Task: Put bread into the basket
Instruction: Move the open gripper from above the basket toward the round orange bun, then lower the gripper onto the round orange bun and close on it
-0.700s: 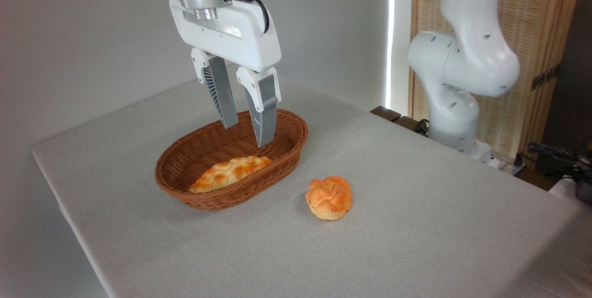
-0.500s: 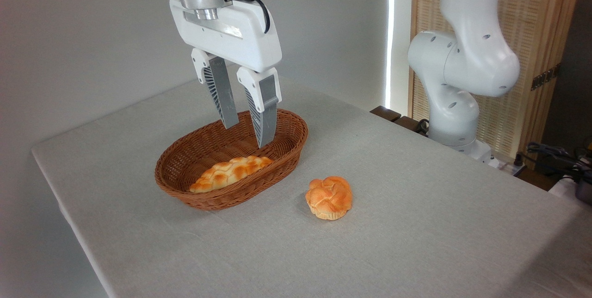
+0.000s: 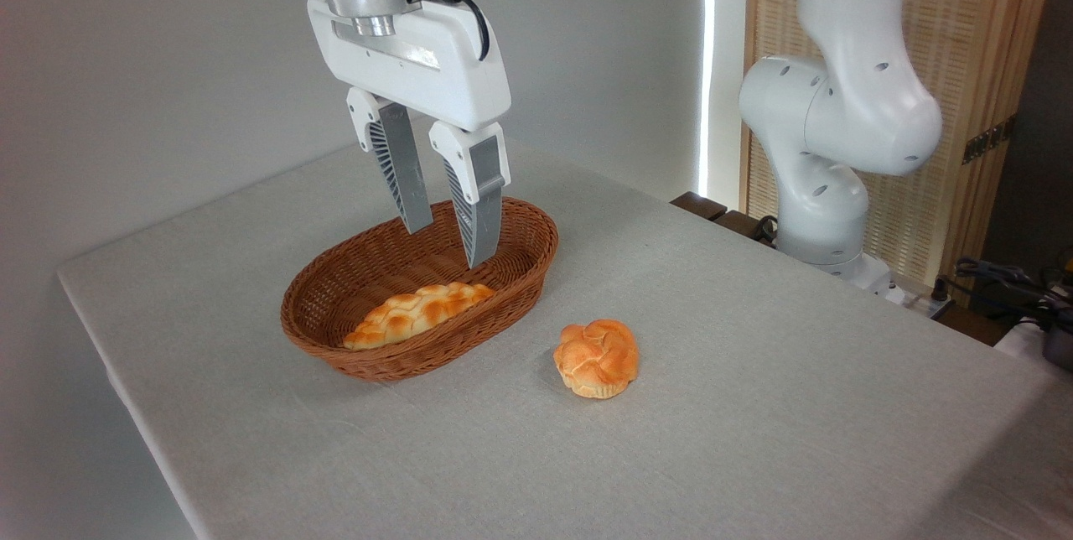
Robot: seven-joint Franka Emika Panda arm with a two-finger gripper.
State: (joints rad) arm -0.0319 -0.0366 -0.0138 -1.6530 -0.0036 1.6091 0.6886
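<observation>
Orange bread (image 3: pixel 596 359) on table, right of basket (image 3: pixel 528 267), end effector (image 3: pixel 448 246) parted, empty, above basket

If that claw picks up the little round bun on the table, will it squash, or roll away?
The bun probably won't roll: it sits on a flat, paler base on the cloth-covered table. It looks light for its size. Its cracked, knotted top should give the ribbed fingers of the claw some grip. Whether it squashes cannot be told from here.

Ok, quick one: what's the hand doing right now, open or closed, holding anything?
Hand: open and empty, hanging over the basket; the round bun sits on the table, outside it.
</observation>
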